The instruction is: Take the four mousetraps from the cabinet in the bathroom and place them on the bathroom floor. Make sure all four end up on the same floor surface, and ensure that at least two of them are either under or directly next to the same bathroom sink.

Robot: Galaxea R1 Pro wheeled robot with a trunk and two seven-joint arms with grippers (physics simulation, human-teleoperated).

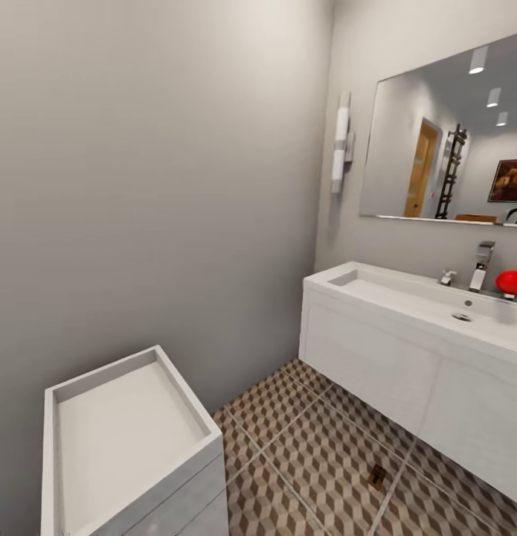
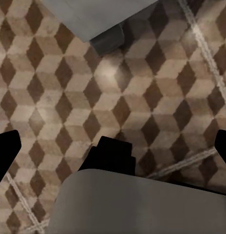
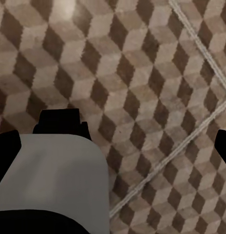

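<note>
- Bathroom floor (image 1: 303,447): one mousetrap (image 1: 376,476) lies just before the sink (image 1: 407,298).
- Left pincer (image 2: 113,148), right pincer (image 3: 113,141): spread, empty.
- Remaining traps: whereabouts unknown.

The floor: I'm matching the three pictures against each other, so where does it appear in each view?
Head view: floor at lower right, between the sink unit and the low white unit.
Left wrist view: floor across most of the picture.
Right wrist view: floor across most of the picture.
Shared landmark: pale grout lines crossing the cube pattern.
</note>
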